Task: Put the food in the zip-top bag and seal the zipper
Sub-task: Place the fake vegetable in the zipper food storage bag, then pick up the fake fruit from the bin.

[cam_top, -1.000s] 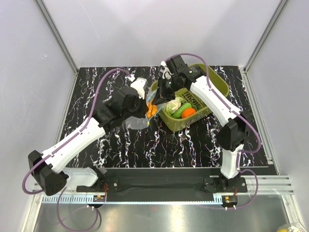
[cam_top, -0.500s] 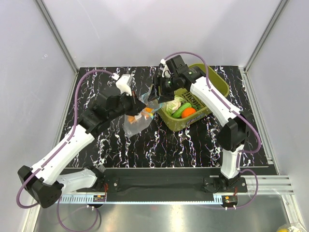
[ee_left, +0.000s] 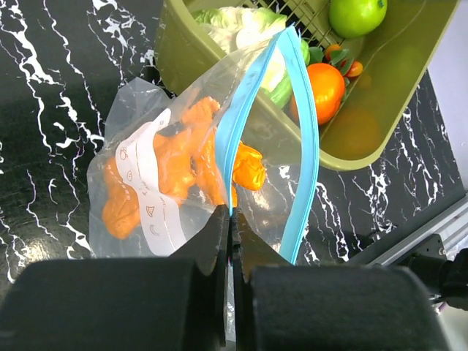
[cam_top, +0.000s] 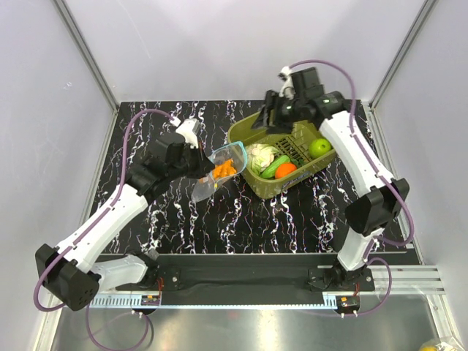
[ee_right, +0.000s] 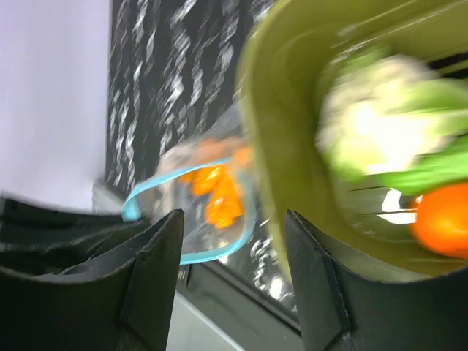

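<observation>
The left end effector (ee_left: 231, 219) is clenched on the zipper (ee_left: 228, 153) edge of the zip-top bag (ee_left: 135, 157). The bag gapes just beside the olive tub (cam_top: 333, 135), with carrot pieces (ee_left: 183, 157) inside. The right end effector (ee_right: 230, 219) hangs released near the tub's far rim. Cauliflower (cam_top: 262, 155), cucumber (cam_top: 276, 165), orange fruit (cam_top: 286, 170) and green apple (cam_top: 319, 147) lie in the tub.

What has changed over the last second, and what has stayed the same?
The right pincer drew back from the mouth of the bag, rightward to the far rim of the tub, open and empty, uncovering the apple. The left pincer stayed shut on the bag, carrots inside, zipper unsealed.
</observation>
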